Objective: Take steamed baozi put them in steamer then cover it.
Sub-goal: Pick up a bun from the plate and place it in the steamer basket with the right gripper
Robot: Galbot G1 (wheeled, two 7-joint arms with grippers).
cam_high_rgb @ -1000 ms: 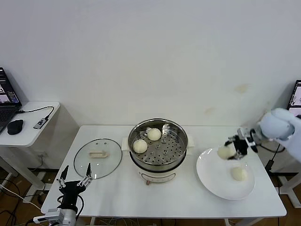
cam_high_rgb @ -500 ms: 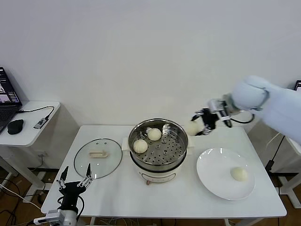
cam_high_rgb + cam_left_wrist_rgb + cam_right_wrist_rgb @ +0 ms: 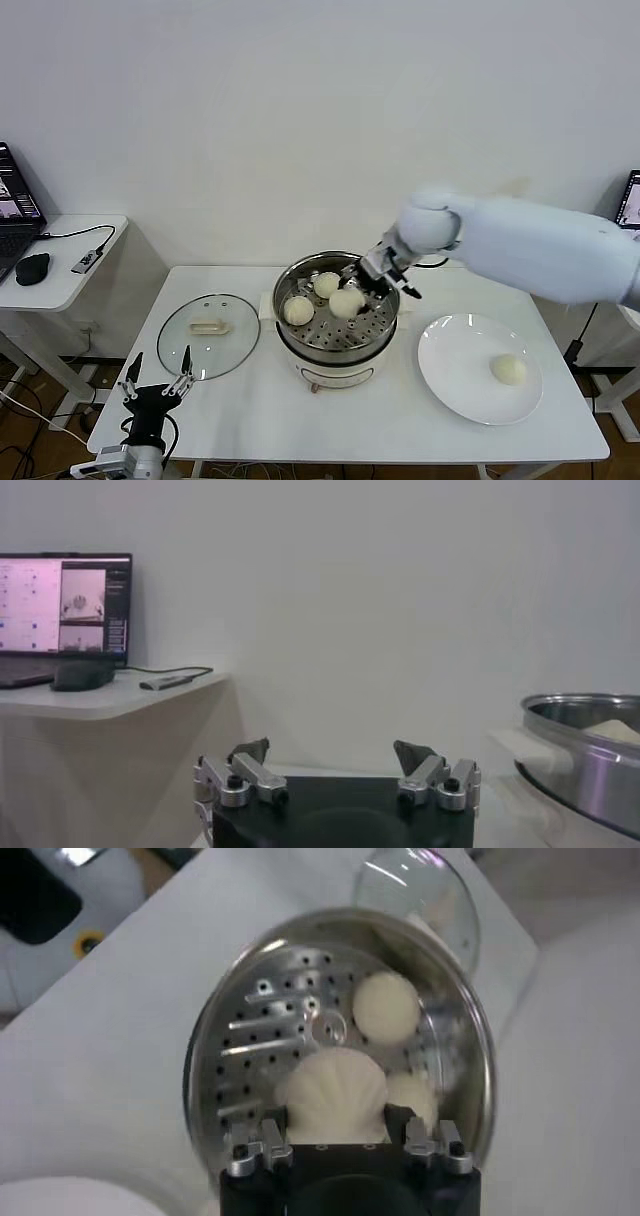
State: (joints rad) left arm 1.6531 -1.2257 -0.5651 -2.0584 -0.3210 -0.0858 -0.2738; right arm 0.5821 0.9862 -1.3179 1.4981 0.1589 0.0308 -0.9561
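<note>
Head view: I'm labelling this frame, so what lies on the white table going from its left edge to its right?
Glass lid → steamer with the right hand holding a baozi over it → white plate → the lone baozi on that plate.

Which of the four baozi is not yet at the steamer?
The baozi lying alone on the white plate. Two others rest on the tray of the steamer, and the right gripper holds the fourth baozi above that tray.
</note>
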